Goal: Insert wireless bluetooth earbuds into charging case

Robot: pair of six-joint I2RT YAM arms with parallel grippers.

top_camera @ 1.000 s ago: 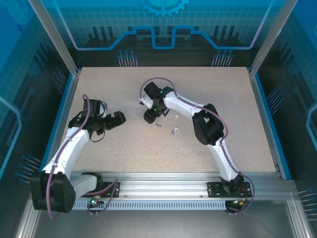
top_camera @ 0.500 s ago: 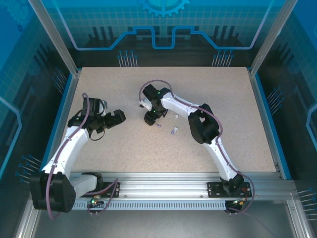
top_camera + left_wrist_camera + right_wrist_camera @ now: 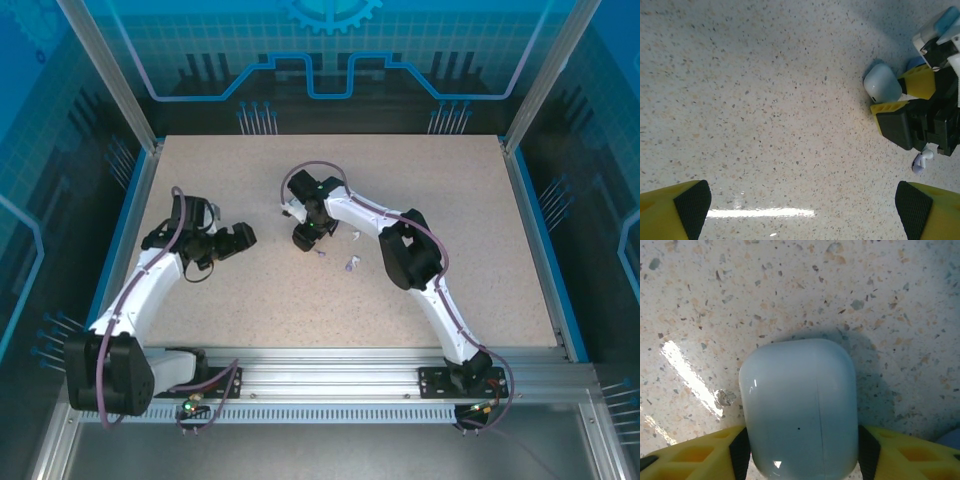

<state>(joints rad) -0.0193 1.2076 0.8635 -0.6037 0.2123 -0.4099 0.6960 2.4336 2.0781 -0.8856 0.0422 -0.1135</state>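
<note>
Over the speckled counter (image 3: 450, 200), the right pincer (image 3: 800, 456) is tightening onto the charging case (image 3: 799, 400), securing it, while the left pincer (image 3: 802, 205) is hanging wide.

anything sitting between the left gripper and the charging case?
No. Only bare speckled tabletop lies between the left gripper and the charging case. The left wrist view shows this, and so does the top view.

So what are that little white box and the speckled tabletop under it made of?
The charging case looks like glossy moulded plastic: it is smooth, with sharp light glints and a fine seam line. The tabletop looks like stone-patterned laminate or composite, beige with dark flecks and a slight sheen where the lamp reflects. I can't tell which of the two it is.
</note>
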